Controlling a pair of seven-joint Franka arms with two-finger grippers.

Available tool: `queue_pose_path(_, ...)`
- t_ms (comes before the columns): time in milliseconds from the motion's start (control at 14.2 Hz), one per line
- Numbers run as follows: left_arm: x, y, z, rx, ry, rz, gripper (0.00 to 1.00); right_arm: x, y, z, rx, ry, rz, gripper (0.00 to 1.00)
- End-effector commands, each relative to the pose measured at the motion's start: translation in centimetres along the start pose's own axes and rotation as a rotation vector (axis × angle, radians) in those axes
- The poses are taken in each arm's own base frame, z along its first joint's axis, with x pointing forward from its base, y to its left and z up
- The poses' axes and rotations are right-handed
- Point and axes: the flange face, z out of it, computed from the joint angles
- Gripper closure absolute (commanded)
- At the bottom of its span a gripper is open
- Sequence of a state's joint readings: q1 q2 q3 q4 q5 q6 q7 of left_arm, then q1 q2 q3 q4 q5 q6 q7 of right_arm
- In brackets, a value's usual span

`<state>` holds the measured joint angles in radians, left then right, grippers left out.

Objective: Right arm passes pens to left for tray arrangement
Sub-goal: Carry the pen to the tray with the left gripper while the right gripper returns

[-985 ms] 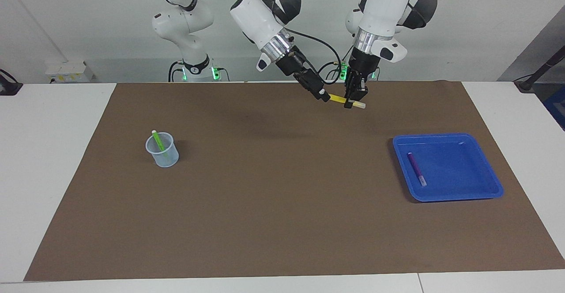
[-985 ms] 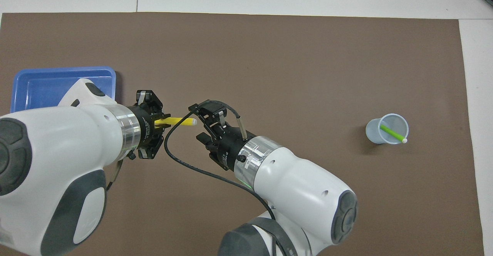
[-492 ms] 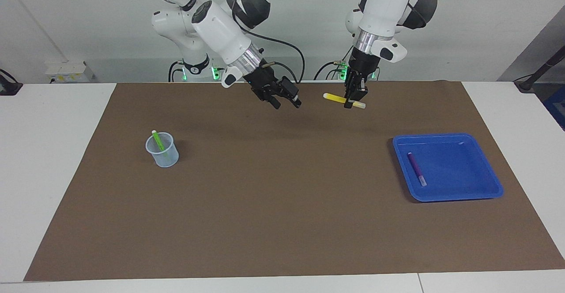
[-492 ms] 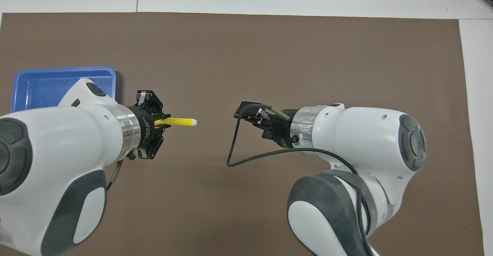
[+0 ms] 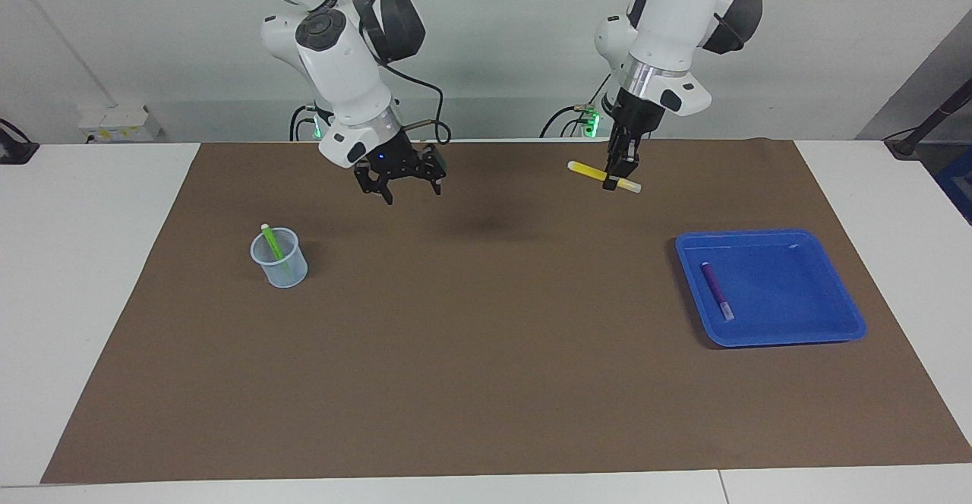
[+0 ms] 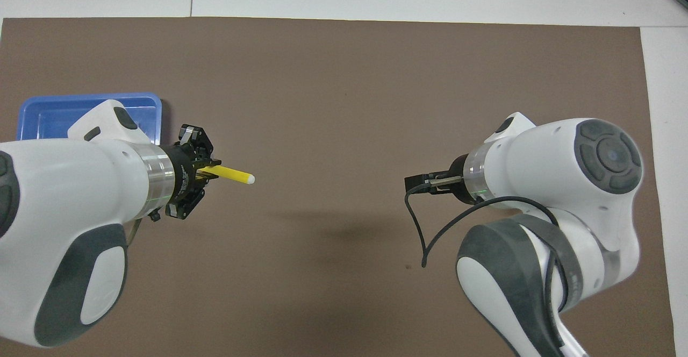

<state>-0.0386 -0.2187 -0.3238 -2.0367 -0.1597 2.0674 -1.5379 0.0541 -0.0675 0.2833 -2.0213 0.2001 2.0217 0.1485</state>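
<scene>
In the overhead view, the left arm's white wrist covers most of the blue tray (image 6: 54, 104), so only its rim farthest from the robots shows, and the purple pen in it is hidden. The same wrist hides part of the yellow pen (image 6: 231, 173). The right arm's body covers the cup and green pen there.
</scene>
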Motion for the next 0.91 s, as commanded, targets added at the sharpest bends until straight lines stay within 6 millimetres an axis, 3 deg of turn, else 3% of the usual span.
queue_pose_path(0, 3.3, -0.7, -0.3, 0.038, 0.017, 0.150, 1.00, -0.3, 5.4, -0.8, -0.088, -0.050, -0.115, 0.00)
queue_pose_path(281, 10.8, -1.5, -0.8, 0.062, 0.035, 0.342, 1.00, -0.7, 13.8, -1.8, -0.165, -0.128, -0.290, 0.00)
queue_pose_path(492, 15.7, -3.0, -1.2, 0.092, 0.036, 0.477, 1.00, -1.3, 18.6, -2.3, -0.196, -0.152, -0.338, 0.00)
queue_pose_path(703, 20.1, -5.2, -1.3, 0.114, 0.038, 0.643, 1.00, -3.0, 21.1, -0.6, -0.204, -0.156, -0.326, 0.00)
queue_pose_path(844, 22.5, -6.3, -1.6, 0.124, 0.037, 0.774, 1.00, -3.6, 21.1, -0.4, -0.206, -0.161, -0.357, 0.00)
